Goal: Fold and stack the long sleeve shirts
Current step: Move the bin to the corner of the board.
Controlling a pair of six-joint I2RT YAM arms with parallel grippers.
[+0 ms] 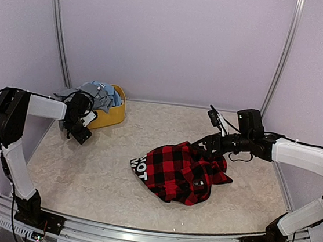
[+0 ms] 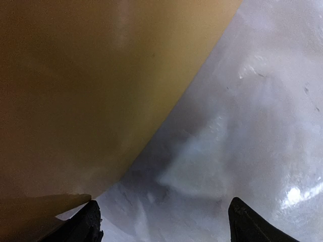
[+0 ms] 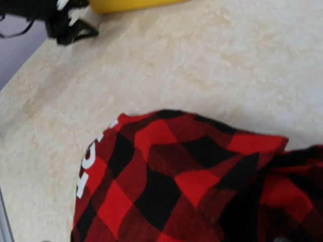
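A red-and-black check long sleeve shirt point(image 1: 182, 173) lies crumpled on the table's middle, white lettering on its left edge. In the right wrist view the check shirt point(image 3: 176, 186) fills the lower frame and no fingers show. My right gripper point(image 1: 209, 149) hangs at the shirt's upper right edge, jaws spread, holding nothing that I can see. Grey and pale blue shirts point(image 1: 97, 93) are heaped in the yellow tub point(image 1: 112, 115). My left gripper point(image 1: 81, 135) stands open just in front of the tub, its fingertips point(image 2: 86, 224) wide apart over bare table beside the tub's wall point(image 2: 75, 91).
The tub sits at the back left, close to the left wall. Pale walls enclose the speckled table point(image 1: 96, 178) on three sides. A metal rail point(image 1: 136, 241) runs along the near edge between the arm bases.
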